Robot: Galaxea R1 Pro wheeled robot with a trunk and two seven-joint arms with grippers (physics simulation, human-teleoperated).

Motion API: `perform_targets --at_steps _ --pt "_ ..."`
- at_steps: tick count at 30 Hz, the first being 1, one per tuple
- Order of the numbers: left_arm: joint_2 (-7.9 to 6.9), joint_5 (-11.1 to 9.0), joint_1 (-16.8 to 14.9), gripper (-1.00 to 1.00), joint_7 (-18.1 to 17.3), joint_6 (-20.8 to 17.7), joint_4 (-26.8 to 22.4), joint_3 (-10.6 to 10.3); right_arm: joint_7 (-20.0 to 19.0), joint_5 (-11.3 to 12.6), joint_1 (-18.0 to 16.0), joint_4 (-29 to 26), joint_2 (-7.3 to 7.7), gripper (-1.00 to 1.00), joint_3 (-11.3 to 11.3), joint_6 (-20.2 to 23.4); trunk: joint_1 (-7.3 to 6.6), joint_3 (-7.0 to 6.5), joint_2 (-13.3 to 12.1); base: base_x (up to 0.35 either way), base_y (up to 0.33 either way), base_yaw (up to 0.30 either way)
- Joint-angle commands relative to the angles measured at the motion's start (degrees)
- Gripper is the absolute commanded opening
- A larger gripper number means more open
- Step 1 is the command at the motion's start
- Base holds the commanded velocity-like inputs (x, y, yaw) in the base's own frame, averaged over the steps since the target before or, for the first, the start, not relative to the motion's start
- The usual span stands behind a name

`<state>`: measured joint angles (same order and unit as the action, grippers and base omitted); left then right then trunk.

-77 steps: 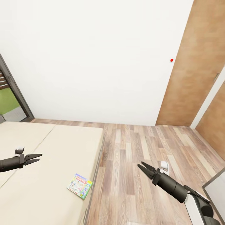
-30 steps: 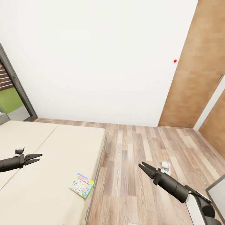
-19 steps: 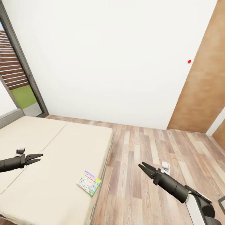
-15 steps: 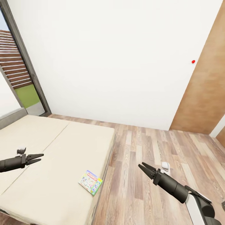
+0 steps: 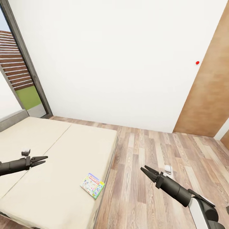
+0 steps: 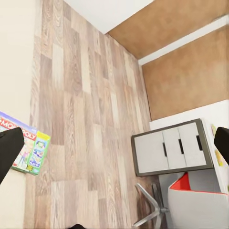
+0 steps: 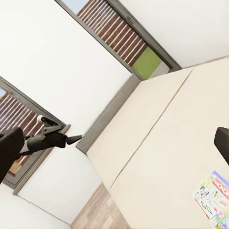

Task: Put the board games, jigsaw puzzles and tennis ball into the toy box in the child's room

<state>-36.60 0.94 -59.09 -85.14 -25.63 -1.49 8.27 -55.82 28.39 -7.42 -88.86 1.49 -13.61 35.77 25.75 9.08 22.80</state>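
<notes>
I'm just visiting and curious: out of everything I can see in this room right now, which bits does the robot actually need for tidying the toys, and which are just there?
Part of the job:
- Monopoly board game, lying near the bed's floor-side edge
- bed it lies on
- left gripper and right gripper, both with jaws open and empty

Just there:
- red wall button
- wooden door
- white drawer unit
- swivel chair
</notes>
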Motion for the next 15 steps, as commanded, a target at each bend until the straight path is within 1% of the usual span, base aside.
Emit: perform_targets --at_steps 1,3,4,5,7,8,10,11,12,15 --pt "0.33 0.1 -0.1 1.00 -0.2 -0.1 -0.1 0.1 0.5 0.3 0.0 0.0 0.01 1.00 0.0 0.5 0.04 0.12 0.1 0.041 0.000 0.000" --pt "0.92 0.1 -0.1 1.00 -0.3 0.4 -0.3 0.2 1.3 0.2 0.0 0.0 0.01 1.00 0.0 0.7 0.04 0.12 0.1 0.042 0.000 0.000" --pt "1.32 0.0 -0.1 1.00 -0.3 0.6 -0.3 0.2 2.5 0.2 0.0 0.0 0.01 1.00 0.0 0.9 0.04 0.12 0.1 0.026 0.000 0.000" --pt "2.26 0.1 -0.1 1.00 -0.2 0.9 -0.4 0.2 3.2 0.2 0.0 0.0 0.01 1.00 0.0 1.0 0.04 0.12 0.1 0.021 0.000 0.000" --pt "3.42 0.1 -0.1 1.00 0.0 1.1 -0.4 0.3 4.9 0.2 0.0 0.0 0.01 1.00 0.0 1.5 0.04 0.12 0.1 0.015 0.000 0.000" --pt "4.70 0.1 -0.1 1.00 0.2 1.2 -0.5 0.2 6.6 0.2 0.0 0.0 0.01 1.00 0.0 2.0 0.04 0.12 0.1 0.009 0.000 0.000" --pt "5.91 0.2 -0.1 1.00 0.8 1.3 -0.5 0.2 8.2 0.2 0.0 -0.1 -0.03 1.00 0.0 2.5 0.04 0.12 0.1 0.006 0.000 0.000" --pt "6.49 0.2 -0.1 1.00 1.2 1.3 -0.5 0.2 9.0 0.2 0.0 -0.1 -0.04 1.00 0.0 2.8 0.04 0.12 0.1 0.004 0.000 0.000" --pt "7.54 0.2 -0.1 1.00 2.6 1.2 -0.5 0.2 10.3 0.2 0.0 -0.1 -0.05 1.00 0.1 3.1 0.04 0.12 0.1 0.003 0.000 0.000" --pt "8.81 0.3 -0.1 1.00 5.4 0.9 -0.5 0.2 11.9 0.2 0.0 -0.1 -0.10 1.00 0.4 3.3 0.04 0.12 0.1 0.002 0.000 0.000"
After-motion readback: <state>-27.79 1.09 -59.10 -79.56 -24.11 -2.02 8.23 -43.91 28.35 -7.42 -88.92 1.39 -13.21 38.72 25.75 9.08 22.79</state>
